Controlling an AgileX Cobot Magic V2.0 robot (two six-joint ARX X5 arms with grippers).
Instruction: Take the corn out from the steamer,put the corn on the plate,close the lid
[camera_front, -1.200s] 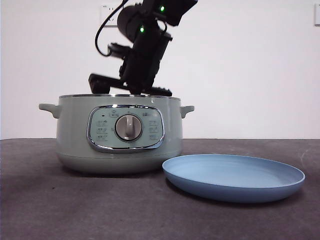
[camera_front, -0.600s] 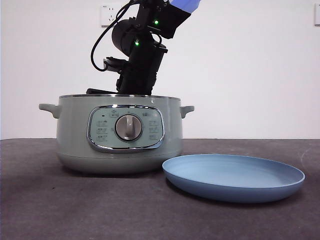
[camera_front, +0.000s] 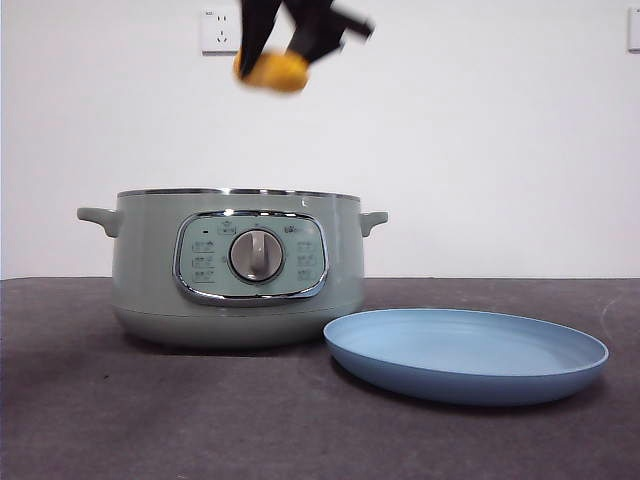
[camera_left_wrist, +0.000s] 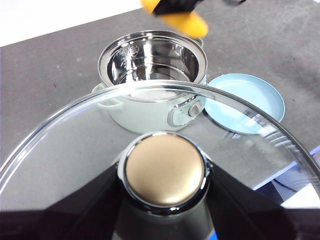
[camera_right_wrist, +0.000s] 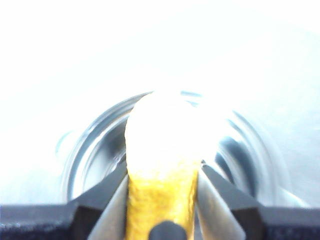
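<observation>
The right gripper (camera_front: 285, 45) clenches the corn (camera_front: 272, 70) high above the open steamer (camera_front: 235, 270). Only the left wrist view shows the left gripper (camera_left_wrist: 165, 200) gripping the lid (camera_left_wrist: 165, 172) by its knob, with the plate (camera_left_wrist: 247, 102) at 3 o'clock of the steamer.

In the front view the right gripper (camera_front: 300, 40) is motion-blurred and cut off by the top edge, and the corn (camera_front: 272, 71) it holds is a smear. In the right wrist view the corn's far end is washed out white. The lid (camera_left_wrist: 75, 145) runs past the left wrist picture's edges.
</observation>
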